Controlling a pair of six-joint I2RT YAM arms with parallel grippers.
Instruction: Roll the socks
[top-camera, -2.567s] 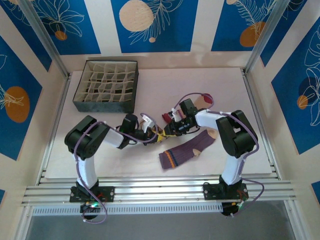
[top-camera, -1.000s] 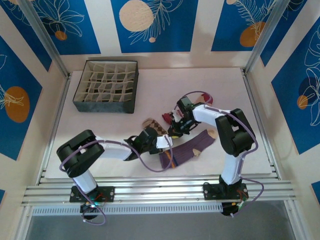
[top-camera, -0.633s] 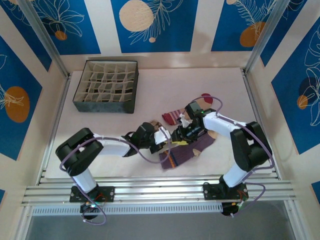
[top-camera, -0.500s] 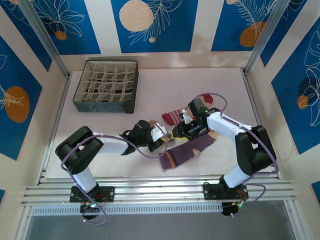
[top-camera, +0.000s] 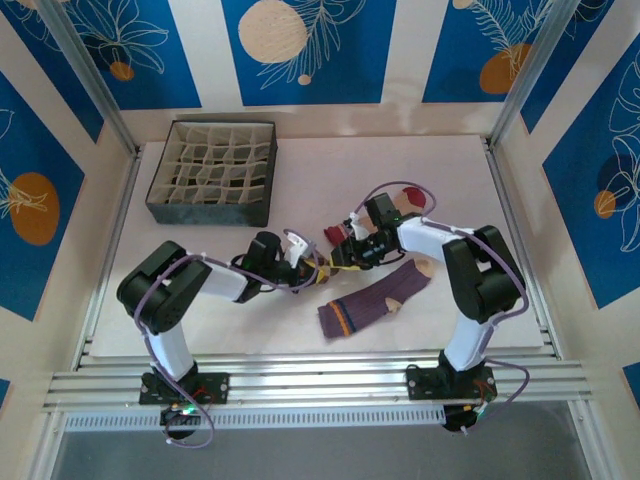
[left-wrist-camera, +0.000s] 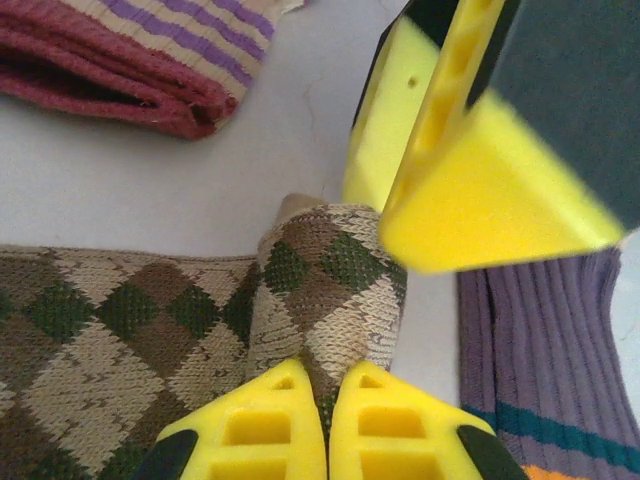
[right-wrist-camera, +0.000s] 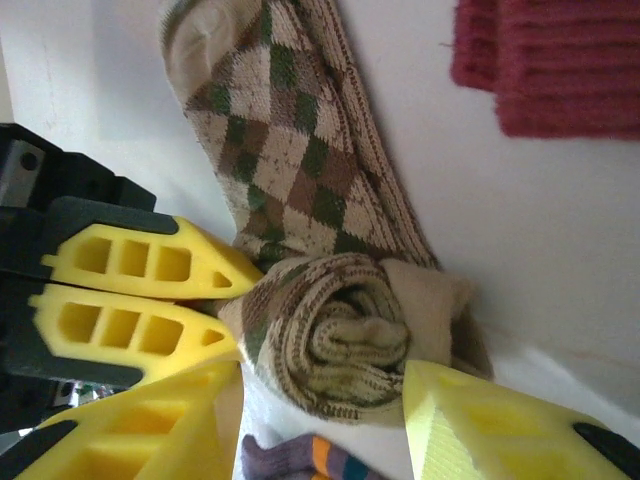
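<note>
Rolling is under way on the checkered sock (right-wrist-camera: 340, 335), just left of the purple sock (top-camera: 375, 298): the left gripper (left-wrist-camera: 328, 385) is clamped on the roll's edge, while the right gripper (right-wrist-camera: 322, 370), part-open astride the roll and holding nothing, should next close and turn it.

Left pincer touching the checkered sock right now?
Touching. The left wrist view shows the left pincer shut, its fingertips pinching a fold of the checkered sock between them.

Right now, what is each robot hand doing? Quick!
Left hand: closed, pinching the brown checkered sock.
Right hand: open, either side of that sock's rolled end.
</note>
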